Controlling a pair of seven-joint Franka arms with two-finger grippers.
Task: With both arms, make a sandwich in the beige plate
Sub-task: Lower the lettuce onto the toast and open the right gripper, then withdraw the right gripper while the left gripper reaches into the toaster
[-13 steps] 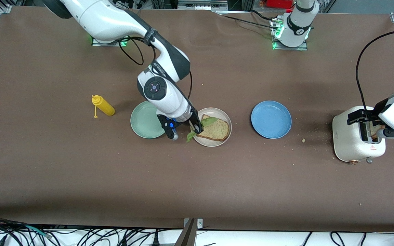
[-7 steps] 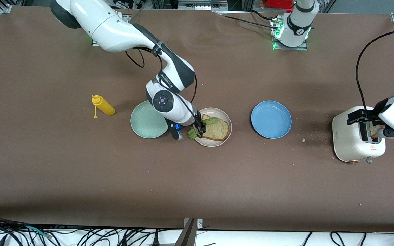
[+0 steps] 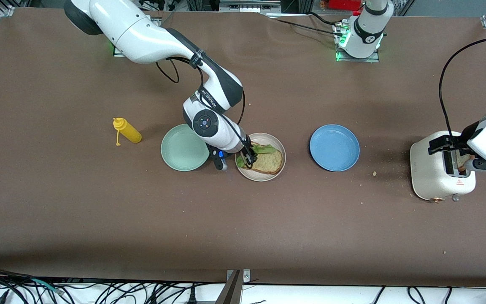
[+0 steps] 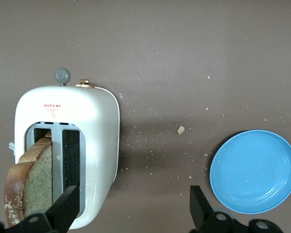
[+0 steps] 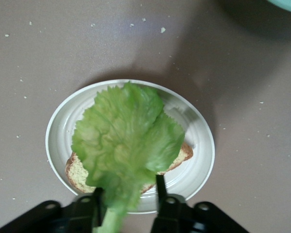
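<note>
The beige plate (image 3: 277, 166) (image 5: 200, 145) holds one slice of brown toast (image 3: 270, 161) (image 5: 77, 175). A ruffled green lettuce leaf (image 3: 264, 148) (image 5: 126, 138) is being let go over that slice. My right gripper (image 3: 248, 159) (image 5: 129, 194) is low over the plate's rim toward the right arm's end. Its fingers are open, with the leaf's stem loose between them. My left gripper (image 3: 445, 146) (image 4: 131, 208) hangs open over the white toaster (image 3: 433, 177) (image 4: 94, 126). A second toast slice (image 3: 462, 162) (image 4: 31, 189) stands in the toaster's slot, with one finger (image 4: 63, 206) close beside it.
A mint-green plate (image 3: 182, 148) sits right beside the beige plate, under the right arm's wrist. A blue plate (image 3: 334, 147) (image 4: 254, 171) lies between the beige plate and the toaster. A yellow squeeze bottle (image 3: 128, 131) lies toward the right arm's end. Crumbs dot the brown tabletop.
My right gripper moved in over the plate and opened. The lettuce, which hung off the plate's edge, is only now being let go over the toast. The left arm has not moved.
</note>
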